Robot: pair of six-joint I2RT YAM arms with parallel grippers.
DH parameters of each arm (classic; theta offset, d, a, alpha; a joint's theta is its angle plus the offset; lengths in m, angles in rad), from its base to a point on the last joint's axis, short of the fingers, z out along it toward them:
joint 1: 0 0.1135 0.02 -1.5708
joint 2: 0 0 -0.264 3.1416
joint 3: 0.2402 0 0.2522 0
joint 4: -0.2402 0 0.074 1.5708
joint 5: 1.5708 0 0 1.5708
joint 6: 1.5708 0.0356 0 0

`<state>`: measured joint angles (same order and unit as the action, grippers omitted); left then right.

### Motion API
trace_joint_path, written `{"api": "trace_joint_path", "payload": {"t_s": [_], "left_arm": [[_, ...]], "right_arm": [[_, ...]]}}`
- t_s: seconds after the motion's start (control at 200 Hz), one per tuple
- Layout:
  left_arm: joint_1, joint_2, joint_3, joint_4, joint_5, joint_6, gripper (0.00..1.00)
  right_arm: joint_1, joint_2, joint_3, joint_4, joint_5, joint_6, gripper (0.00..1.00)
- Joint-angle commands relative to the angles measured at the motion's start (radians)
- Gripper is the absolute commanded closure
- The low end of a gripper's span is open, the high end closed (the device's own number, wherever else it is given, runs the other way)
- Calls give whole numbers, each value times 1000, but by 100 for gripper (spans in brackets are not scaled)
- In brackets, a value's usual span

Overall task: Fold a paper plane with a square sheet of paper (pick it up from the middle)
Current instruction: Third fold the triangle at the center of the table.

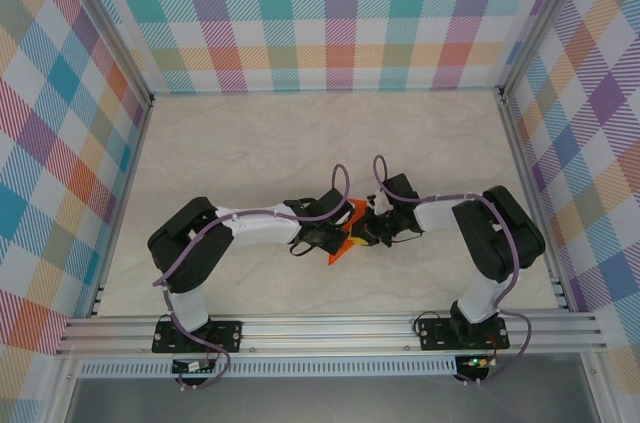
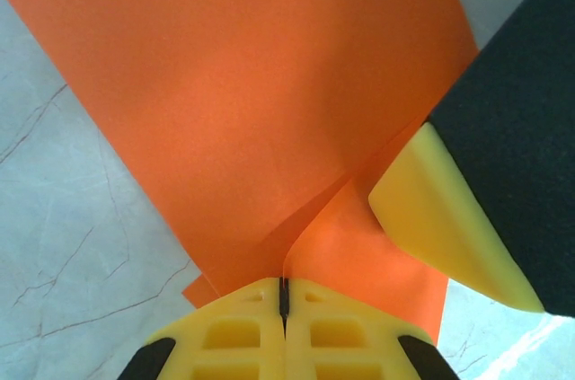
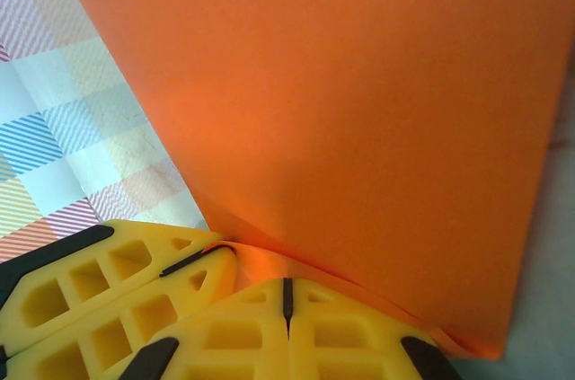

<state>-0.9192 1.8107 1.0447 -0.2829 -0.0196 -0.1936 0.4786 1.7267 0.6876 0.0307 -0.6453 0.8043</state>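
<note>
This looks like a robot lab, with a small test booth. Two robot arms [image 1: 255,223] are bolted to a metal rail [image 1: 330,328] at the near edge of a pale bench [image 1: 250,143]. Bright checked walls [image 1: 330,13] stand behind and beside the left claw [image 1: 333,236] and right claw [image 1: 366,233].

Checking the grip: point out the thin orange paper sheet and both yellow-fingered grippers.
thin orange paper sheet [image 2: 243,83], left wrist view, its broad flat face.
left gripper [image 2: 284,293], left wrist view, seam between shut fingertips.
right gripper [image 3: 287,295], right wrist view, seam between shut fingertips.
</note>
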Motion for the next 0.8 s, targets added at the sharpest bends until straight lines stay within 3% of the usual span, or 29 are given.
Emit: {"api": "trace_joint_path", "payload": {"t_s": [0.0, 0.25, 0.58, 0.795], "left_arm": [[14, -16, -28, -19, -26, -5, 100], [13, -37, -37, -15, -24, -4, 100], [15, -41, -31, -14, -21, 1, 100], [22, -51, -32, -17, -31, 2, 100]], "right_arm": [[6, 35, -13, 15, 5, -13, 97], [-9, -71, 79, -148, 73, -80, 92], [-18, 81, 237, -312, 200, -164, 95], [-17, 139, 275, -352, 218, -202, 96]]}}
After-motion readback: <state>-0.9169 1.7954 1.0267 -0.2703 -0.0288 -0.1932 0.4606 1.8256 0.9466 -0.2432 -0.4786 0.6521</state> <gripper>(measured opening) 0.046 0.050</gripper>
